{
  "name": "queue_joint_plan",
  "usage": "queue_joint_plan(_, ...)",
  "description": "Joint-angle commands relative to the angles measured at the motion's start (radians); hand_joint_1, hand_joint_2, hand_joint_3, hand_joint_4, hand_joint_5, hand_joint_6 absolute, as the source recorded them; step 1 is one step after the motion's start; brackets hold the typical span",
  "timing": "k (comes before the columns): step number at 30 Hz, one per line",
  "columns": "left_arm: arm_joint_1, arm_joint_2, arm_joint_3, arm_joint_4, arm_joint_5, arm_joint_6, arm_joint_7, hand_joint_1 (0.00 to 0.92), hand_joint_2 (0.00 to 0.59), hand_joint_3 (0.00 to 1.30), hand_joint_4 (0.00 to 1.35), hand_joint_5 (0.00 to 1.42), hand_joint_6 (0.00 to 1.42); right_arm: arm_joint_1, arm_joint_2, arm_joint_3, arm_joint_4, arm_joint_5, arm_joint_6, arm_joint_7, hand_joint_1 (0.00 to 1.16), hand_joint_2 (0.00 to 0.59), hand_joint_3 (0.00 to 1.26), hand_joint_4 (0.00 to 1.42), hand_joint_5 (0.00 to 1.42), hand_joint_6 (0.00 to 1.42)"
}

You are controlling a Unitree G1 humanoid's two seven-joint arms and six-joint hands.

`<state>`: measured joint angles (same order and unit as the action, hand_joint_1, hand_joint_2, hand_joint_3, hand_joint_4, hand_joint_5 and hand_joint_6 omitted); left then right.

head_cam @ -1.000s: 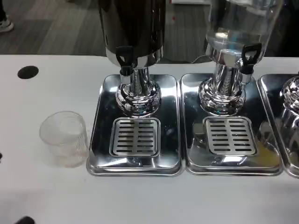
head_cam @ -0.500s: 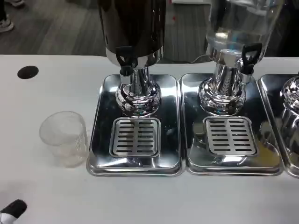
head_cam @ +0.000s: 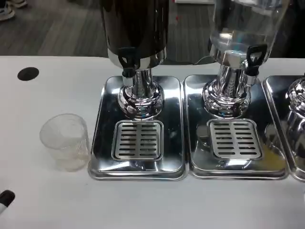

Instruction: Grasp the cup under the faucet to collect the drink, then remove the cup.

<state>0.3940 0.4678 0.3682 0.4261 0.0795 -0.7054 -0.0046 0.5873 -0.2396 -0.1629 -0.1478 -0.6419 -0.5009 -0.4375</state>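
Evidently the clear cup [head_cam: 65, 141] (thin, light, easily crushed) is best gripped mid-wall; left hand [head_cam: 5, 198] barely seen, its state cannot be told.

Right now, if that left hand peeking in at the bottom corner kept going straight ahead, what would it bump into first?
Probably the clear plastic cup. Just a fingertip of the left hand shows, so its heading is a guess; the cup stands on the table up and to the right, beside the drip tray.

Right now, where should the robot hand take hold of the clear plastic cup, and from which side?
Grip the clear plastic cup around its ribbed side wall, near mid-height. It stands upright on the white table, and the shiny metal drip tray sits close on its right, so probably come from the left or front.
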Motion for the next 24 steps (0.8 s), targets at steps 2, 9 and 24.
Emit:
queue_joint_plan(2, -0.092, 0.002, -0.014, 0.095, 0.037, 0.037, 0.044, 0.422, 0.029, 0.00, 0.00, 0.06, 0.14, -0.020, 0.001, 0.014, -0.013, 0.002, 0.012, 0.008, 0.60, 0.586, 0.43, 0.31, 0.26, 0.16)
queue_joint_plan(9, -0.171, 0.018, -0.045, 0.163, 0.092, 0.067, 0.089, 0.407, 0.029, 0.00, 0.00, 0.08, 0.15, -0.032, 0.001, 0.025, -0.015, 0.002, 0.021, 0.010, 0.60, 0.586, 0.43, 0.31, 0.26, 0.16)
queue_joint_plan(24, -0.265, 0.017, -0.142, 0.144, 0.199, 0.131, 0.159, 0.400, 0.042, 0.00, 0.00, 0.09, 0.17, -0.029, -0.003, 0.018, -0.013, 0.013, 0.024, 0.008, 0.60, 0.586, 0.44, 0.32, 0.27, 0.17)
